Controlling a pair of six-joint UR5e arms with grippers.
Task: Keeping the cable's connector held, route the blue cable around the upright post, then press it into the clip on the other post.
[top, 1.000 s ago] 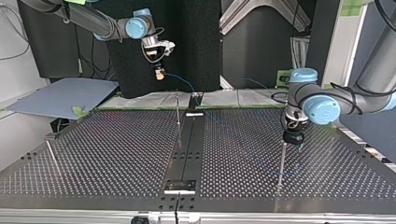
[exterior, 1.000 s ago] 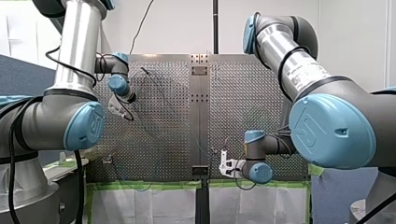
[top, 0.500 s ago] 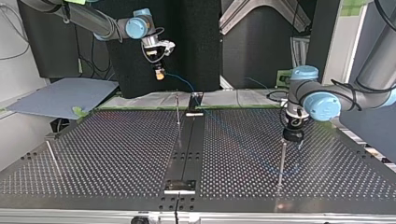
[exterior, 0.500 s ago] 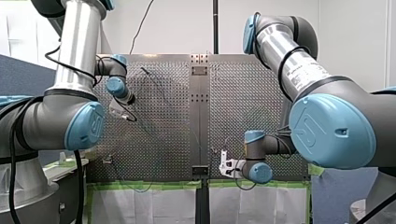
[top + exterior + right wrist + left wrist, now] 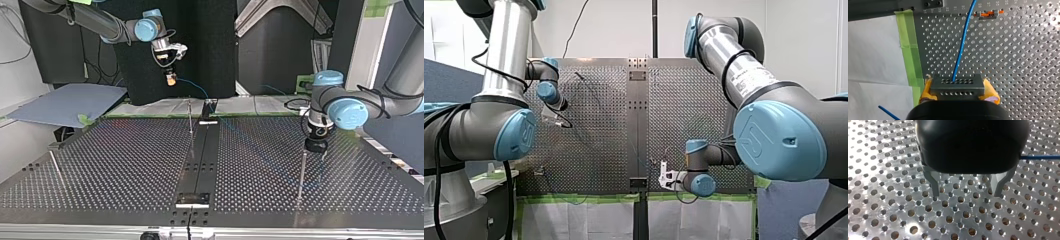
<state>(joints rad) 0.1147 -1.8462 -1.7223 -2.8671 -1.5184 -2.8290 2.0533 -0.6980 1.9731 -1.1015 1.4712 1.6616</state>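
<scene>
Above the bench's (image 5: pixel 125 165) far edge, right claw (image 5: pixel 171 78) clenched on the connector (image 5: pixel 957 86); blue cable (image 5: pixel 961 42) ran out over the holes. Left claw (image 5: pixel 966 195) released, empty, beside the upright post (image 5: pixel 301 172). Routing step, I judged: cable next wants leading round that post.

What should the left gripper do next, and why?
Probably shift my left gripper sideways onto the blue cable and close: its jaws stand open and empty, the cable passes beside it, my right gripper clamps the connector.
</scene>
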